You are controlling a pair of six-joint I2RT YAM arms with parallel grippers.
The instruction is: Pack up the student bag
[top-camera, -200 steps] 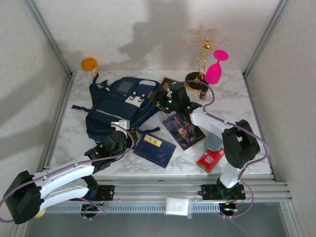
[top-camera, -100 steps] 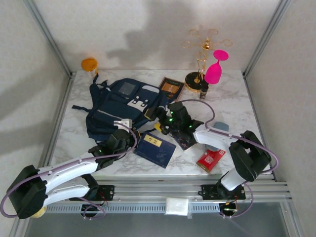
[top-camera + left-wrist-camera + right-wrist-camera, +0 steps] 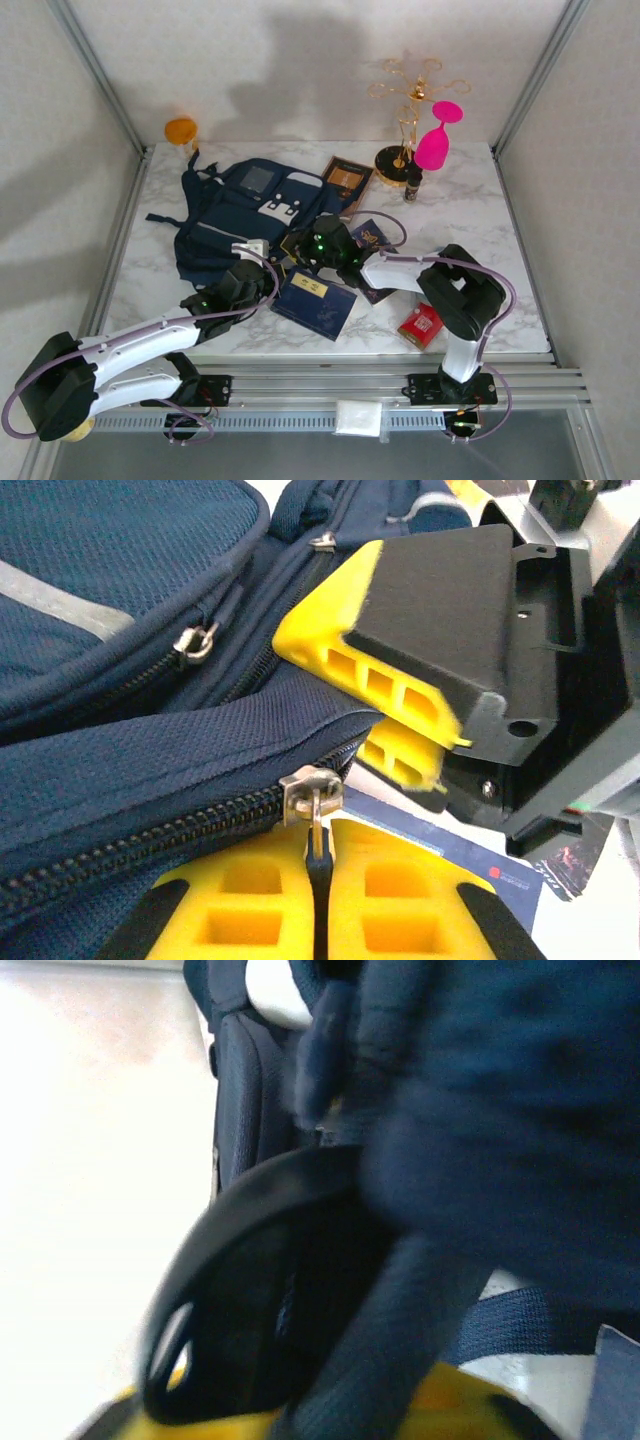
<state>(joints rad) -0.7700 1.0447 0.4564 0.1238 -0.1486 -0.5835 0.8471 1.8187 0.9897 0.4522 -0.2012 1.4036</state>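
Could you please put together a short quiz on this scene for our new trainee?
1. True or false: the left pincer is shut on a zip pull of the bag.
2. Which of these stands near the far edge of the table? A) a pink glass B) a green mug C) a white bowl
3. What colour is the booklet lying between the bag and the table's near edge?

Key: 1 true; 2 A; 3 dark blue.
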